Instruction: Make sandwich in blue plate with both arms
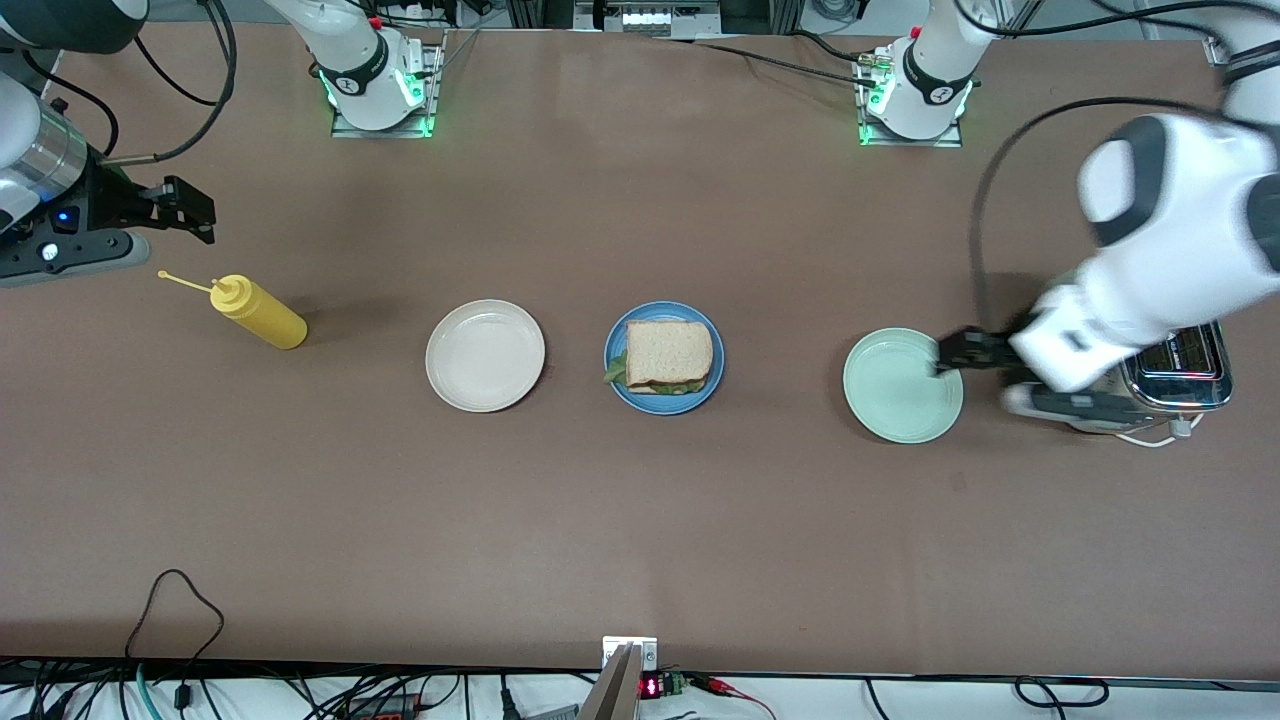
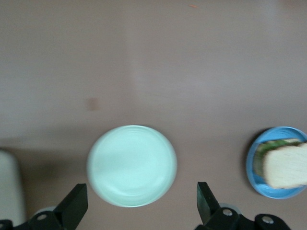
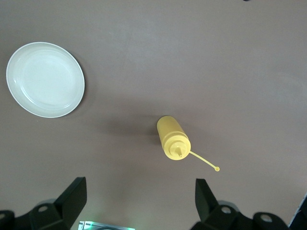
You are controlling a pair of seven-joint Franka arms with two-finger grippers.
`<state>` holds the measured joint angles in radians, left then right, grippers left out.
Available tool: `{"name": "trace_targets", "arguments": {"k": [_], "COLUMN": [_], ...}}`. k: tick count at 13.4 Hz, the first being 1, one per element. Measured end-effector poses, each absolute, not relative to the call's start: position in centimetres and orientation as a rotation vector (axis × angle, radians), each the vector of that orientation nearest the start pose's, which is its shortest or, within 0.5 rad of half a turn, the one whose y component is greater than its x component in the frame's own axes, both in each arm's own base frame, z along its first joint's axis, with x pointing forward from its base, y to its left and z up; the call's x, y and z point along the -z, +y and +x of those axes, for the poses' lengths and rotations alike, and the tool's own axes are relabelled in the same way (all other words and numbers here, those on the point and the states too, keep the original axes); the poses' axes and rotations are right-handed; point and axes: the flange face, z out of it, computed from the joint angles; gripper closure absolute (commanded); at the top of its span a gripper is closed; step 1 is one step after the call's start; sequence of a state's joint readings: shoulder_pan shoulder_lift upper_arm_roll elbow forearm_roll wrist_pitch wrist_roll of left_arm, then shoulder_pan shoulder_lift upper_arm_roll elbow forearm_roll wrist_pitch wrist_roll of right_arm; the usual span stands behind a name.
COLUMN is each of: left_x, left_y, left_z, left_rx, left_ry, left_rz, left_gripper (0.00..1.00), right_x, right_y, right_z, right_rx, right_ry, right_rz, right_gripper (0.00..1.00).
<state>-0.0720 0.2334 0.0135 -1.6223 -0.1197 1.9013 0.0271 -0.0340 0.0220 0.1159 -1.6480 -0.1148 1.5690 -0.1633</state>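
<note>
Judging by how things lie, the job looks finished: the sandwich [image 1: 668, 355] sits assembled in the blue plate [image 1: 617, 372], bread on top, lettuce peeking out at its eight o'clock edge; the cream plate [image 1: 485, 355] at nine o'clock of it and the mint plate [image 1: 892, 395] at three o'clock are bare; the left gripper [image 1: 944, 352] hangs over the mint plate, jaws apart, holding nothing; the right gripper [image 1: 200, 212] waits above the mustard bottle [image 1: 258, 311], also spread and unladen; nothing seems left but retreat.

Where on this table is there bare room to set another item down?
Bare patches: the wide strip nearer the front camera than the three plates, and the stretch between the plates and the arm bases. The cream plate and mint plate hold nothing. Crowded: the blue plate with the sandwich, and the toaster beside the open left end effector.
</note>
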Motion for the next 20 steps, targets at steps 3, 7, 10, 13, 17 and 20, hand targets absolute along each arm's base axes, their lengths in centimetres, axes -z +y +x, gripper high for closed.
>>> {"name": "trace_targets", "arguments": {"k": [3, 7, 10, 13, 17, 20], "left_x": [-55.2, -61.3, -61.2, -59.2, -60.6, -60.8], "left_y": [-2.2, -1.1, -0.1, -0.4, -0.5, -0.5], "left_z": [60.8, 57.2, 56.7, 55.0, 51.9, 51.4], "left_rx": [0.011, 0.004, -0.022, -0.092, -0.058, -0.049], "left_ry": [0.083, 0.003, -0.031, -0.046, -0.047, -0.049], "left_rz": [-3.163, -3.152, -3.154, -3.149, -3.145, -3.144], "left_gripper": [0.0, 0.0, 0.0, 0.0, 0.0, 0.0], "right_x": [-56.1, -56.0, -56.9, -56.8, -57.1, -57.5], "right_y": [3.1, 2.8, 2.6, -0.8, -0.5, 0.2], "right_z": [56.4, 57.0, 57.2, 57.2, 57.0, 56.8], "right_rx": [-0.203, -0.186, -0.151, -0.155, -0.153, -0.143], "right_ry": [-0.375, -0.357, -0.302, -0.17, -0.174, -0.195], "right_rz": [-3.218, -3.219, -3.191, -3.108, -3.106, -3.107], "right_gripper": [0.0, 0.0, 0.0, 0.0, 0.0, 0.0]}}
